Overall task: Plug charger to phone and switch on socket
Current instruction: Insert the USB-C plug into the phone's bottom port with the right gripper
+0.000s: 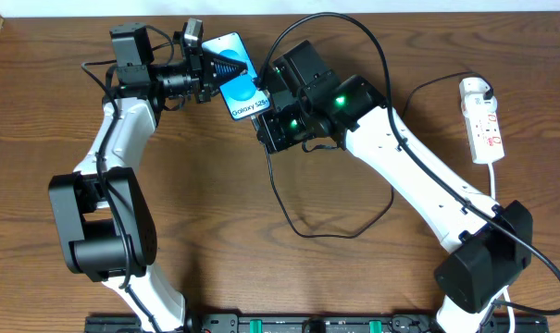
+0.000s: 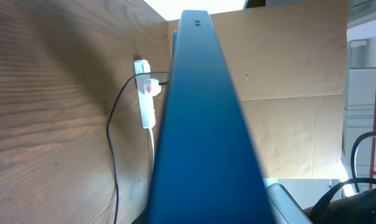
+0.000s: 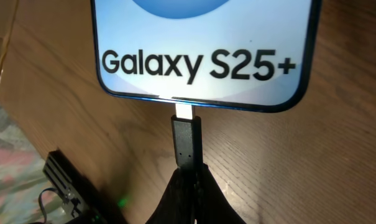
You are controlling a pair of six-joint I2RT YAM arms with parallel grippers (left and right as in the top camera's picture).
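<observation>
At the left of the table [image 1: 261,277], the left hand [image 1: 219,67] reaches across from its arm and grips the phone [image 1: 242,88]. Its dark fingers are closed on the upper end of the handset, and one overlaps the blue screen. The phone is tilted, with its lower end pointing down and to the right. From the left wrist camera the phone's blue edge fills the middle of the view, seen end-on, and that hand's own fingers do not show there.

Just right of the phone's lower end is the right hand [image 1: 268,118], with a green light glowing on the wrist behind it. It is pinched narrow around the charger [image 3: 186,144], and its dark fingers [image 3: 172,199] clamp the black plug body from behind. The silver tip of the plug meets the middle of the phone's bottom edge, right under the "Galaxy S25+" lettering. Some metal shows outside the edge, and how deep the tip sits cannot be told.

The charger's thin black cable drops from the right hand and loops across the table. It then arcs back under the right arm toward the far right.

There the socket [image 1: 481,120] lies flat near the table's right edge, well apart from both hands. A white adapter is seated at its top end. The position of its switch cannot be made out.
</observation>
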